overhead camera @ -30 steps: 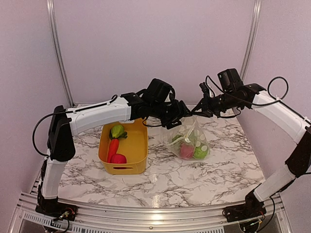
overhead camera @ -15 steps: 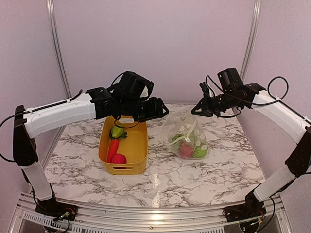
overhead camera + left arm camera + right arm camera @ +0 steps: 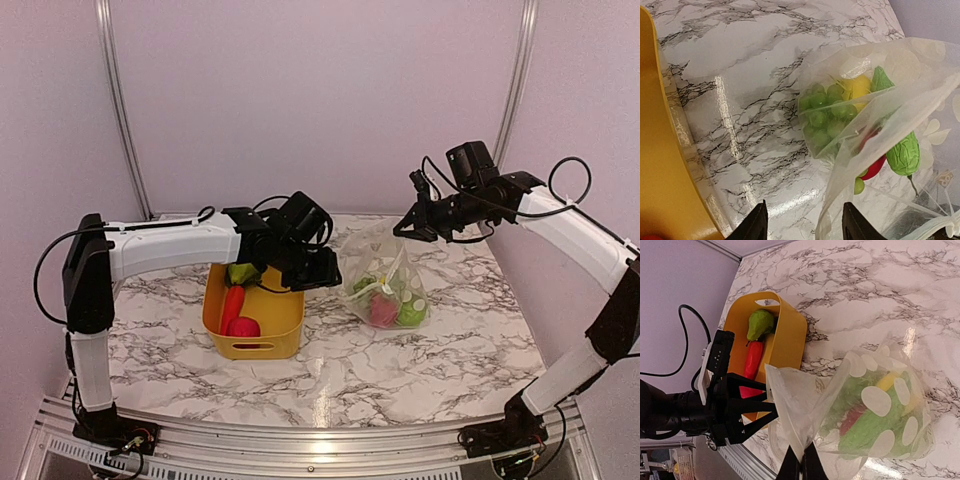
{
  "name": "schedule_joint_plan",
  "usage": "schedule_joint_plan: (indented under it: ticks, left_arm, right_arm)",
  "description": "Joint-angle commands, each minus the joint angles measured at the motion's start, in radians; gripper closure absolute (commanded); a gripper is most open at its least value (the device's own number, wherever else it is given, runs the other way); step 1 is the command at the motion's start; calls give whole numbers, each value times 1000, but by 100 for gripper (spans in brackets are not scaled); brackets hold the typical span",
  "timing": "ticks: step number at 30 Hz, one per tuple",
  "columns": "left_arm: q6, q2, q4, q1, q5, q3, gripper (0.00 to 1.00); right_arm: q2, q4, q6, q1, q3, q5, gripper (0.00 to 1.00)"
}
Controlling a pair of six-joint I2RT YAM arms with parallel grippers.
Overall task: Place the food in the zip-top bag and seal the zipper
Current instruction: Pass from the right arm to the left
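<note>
The clear dotted zip-top bag (image 3: 385, 285) stands on the marble table with its top pulled up. My right gripper (image 3: 405, 226) (image 3: 801, 466) is shut on its top edge. Green grapes (image 3: 824, 107), a yellow lemon (image 3: 858, 89), a cucumber (image 3: 903, 152) and a red piece (image 3: 873, 168) lie inside. My left gripper (image 3: 322, 268) (image 3: 804, 223) is open low at the bag's left side, and a loose flap of the bag (image 3: 832, 210) hangs between its fingers near the right one. I can pick out the zipper strip.
The yellow bin (image 3: 282, 300) stands left of the bag. It holds a green fruit (image 3: 241, 271), an orange-red carrot (image 3: 232, 305) and a red piece (image 3: 244, 327). Metal posts and purple walls close the back. The table's rail runs along the near edge.
My left arm swung away from the bag's mouth over the bin, then came back down to the bag's left side with its jaws narrower. The right gripper held still.
</note>
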Motion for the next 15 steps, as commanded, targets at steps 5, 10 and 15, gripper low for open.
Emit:
schedule_joint_plan:
  ticks: [5,10,15]
  left_arm:
    - [-34,20,117,23,147,5,77]
    - [-44,-6,265,25,214,-16,95]
    - [-57,-36,367,26,221,-14,100]
  right_arm:
    - [7,-7,-25,5,43,21,100]
    - [-7,-69,-43,6,23,74,95]
    - [-12,-133,-46,13,30,134,84]
